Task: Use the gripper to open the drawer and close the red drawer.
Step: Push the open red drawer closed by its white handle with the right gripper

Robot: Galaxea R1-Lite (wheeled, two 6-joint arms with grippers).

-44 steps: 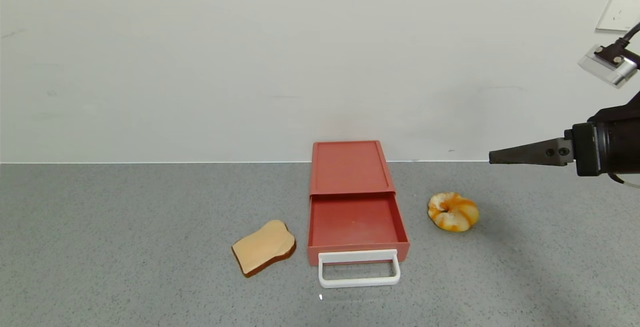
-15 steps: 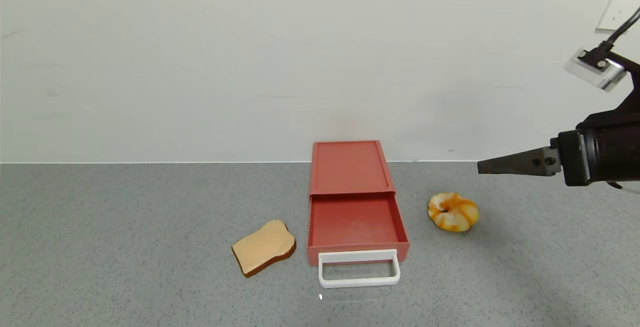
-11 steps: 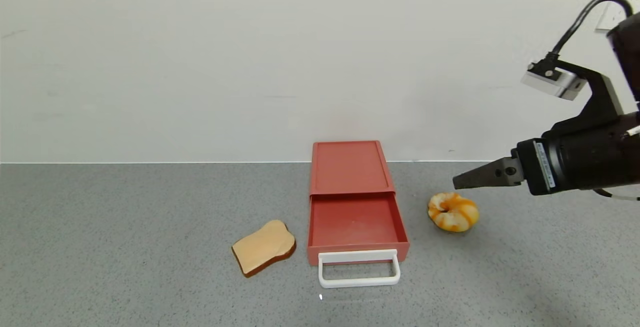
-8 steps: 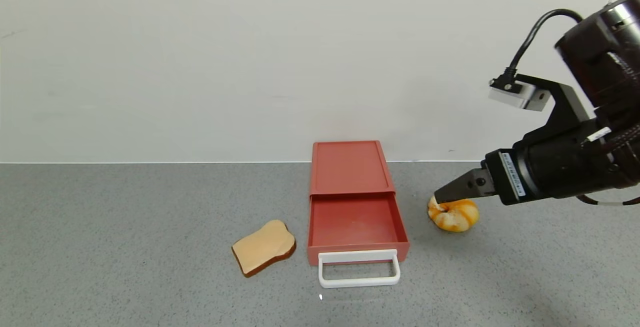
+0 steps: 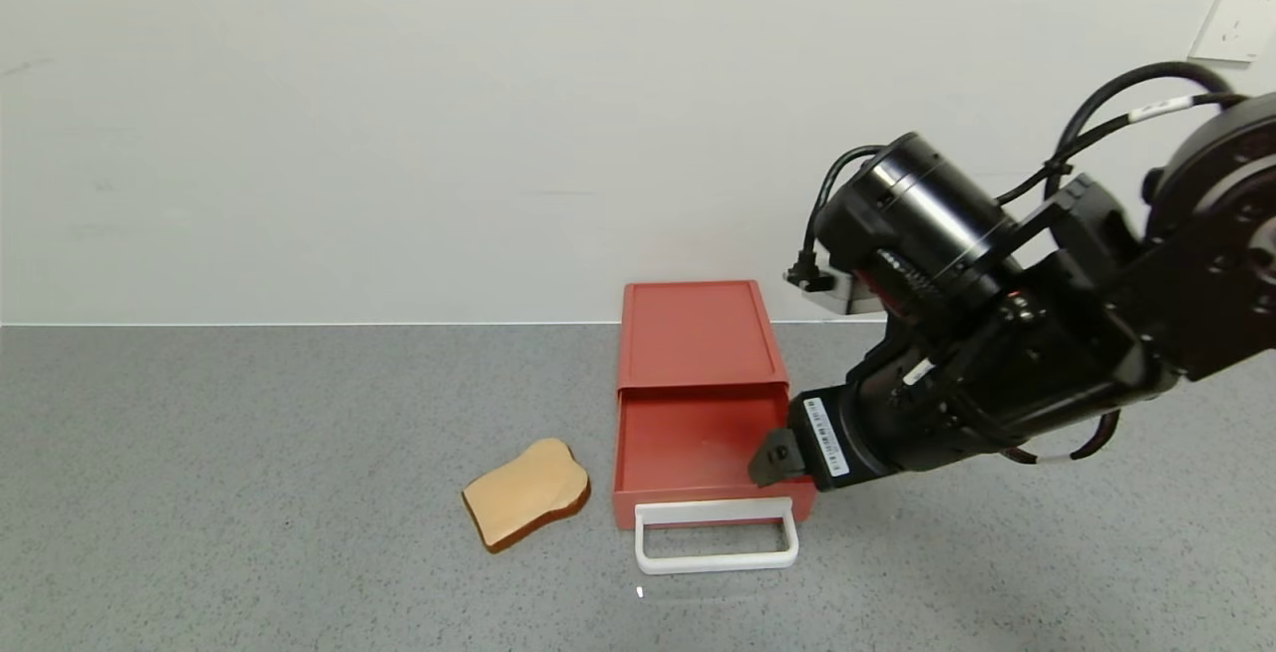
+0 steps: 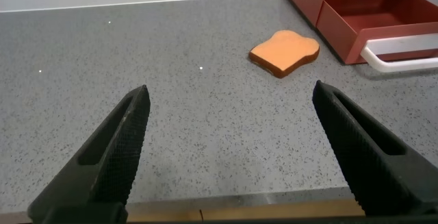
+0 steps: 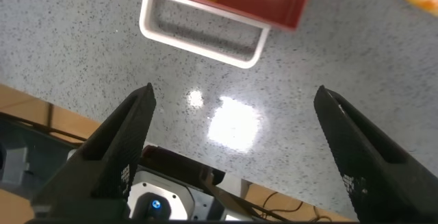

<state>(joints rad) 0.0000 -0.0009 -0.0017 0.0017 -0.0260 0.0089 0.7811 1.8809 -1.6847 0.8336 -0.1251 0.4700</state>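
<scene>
The red drawer [image 5: 710,403] sits in the middle of the grey worktop [image 5: 249,492] with its tray pulled out and its white loop handle [image 5: 716,535] lying flat toward the robot. The right gripper [image 5: 768,460] hangs above the tray's right front corner, its fingers [image 7: 120,148] spread wide and holding nothing. The left gripper [image 6: 233,152] is held well above the worktop well off to the left, fingers wide apart, and a slice of toast [image 5: 525,491] lies just left of the tray.
</scene>
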